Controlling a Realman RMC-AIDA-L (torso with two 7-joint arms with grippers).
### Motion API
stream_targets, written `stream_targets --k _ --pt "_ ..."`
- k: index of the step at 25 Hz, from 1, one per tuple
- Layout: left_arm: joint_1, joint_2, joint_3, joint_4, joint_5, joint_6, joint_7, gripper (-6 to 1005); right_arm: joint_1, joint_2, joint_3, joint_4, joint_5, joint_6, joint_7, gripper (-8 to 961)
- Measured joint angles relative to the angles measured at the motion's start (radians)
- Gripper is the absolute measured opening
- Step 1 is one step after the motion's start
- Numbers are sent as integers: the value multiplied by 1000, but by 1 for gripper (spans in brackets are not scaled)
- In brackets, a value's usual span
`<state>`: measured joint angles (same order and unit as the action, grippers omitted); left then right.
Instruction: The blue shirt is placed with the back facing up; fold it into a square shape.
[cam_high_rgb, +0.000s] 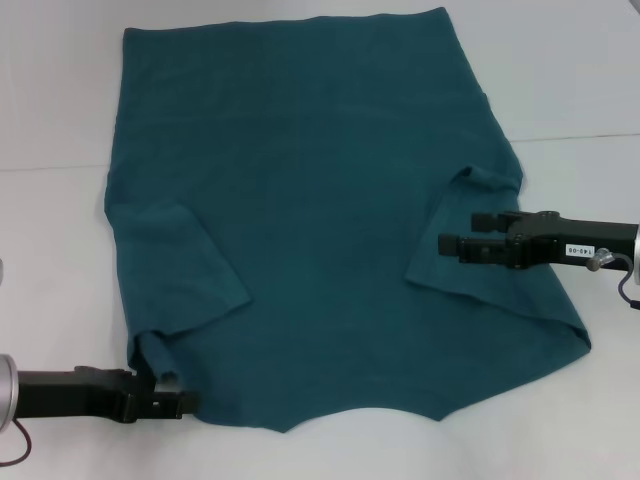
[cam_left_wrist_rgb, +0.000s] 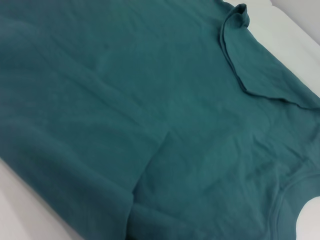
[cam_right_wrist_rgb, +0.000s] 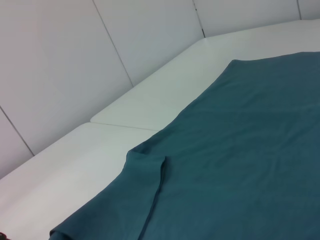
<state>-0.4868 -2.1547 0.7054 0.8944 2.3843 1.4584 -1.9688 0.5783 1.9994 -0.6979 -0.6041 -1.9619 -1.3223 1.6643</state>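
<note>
A large dark teal-blue short-sleeved cotton T-shirt (cam_high_rgb: 320, 220) is lying spread flat, plain side up, over most of a white table (cam_high_rgb: 60, 120), its collar edge nearest the robot at six o'clock and its hem far off at twelve. Both sleeves are lying folded inward over the body of the shirt. The left gripper (cam_high_rgb: 185, 403) is reaching in from about eight o'clock, sitting right at the shirt's near corner beside the folded sleeve; whether its black fingers are apart or pinching cloth, I cannot tell. The right gripper (cam_high_rgb: 447, 244) is coming in from three o'clock, hovering over the other folded sleeve, and its fingers are apart.
</note>
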Motion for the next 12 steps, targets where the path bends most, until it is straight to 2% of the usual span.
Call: stream_targets --k 12 --pt "-3 1 2 1 -2 34 -7 877 -2 -1 8 2 0 -1 0 931"
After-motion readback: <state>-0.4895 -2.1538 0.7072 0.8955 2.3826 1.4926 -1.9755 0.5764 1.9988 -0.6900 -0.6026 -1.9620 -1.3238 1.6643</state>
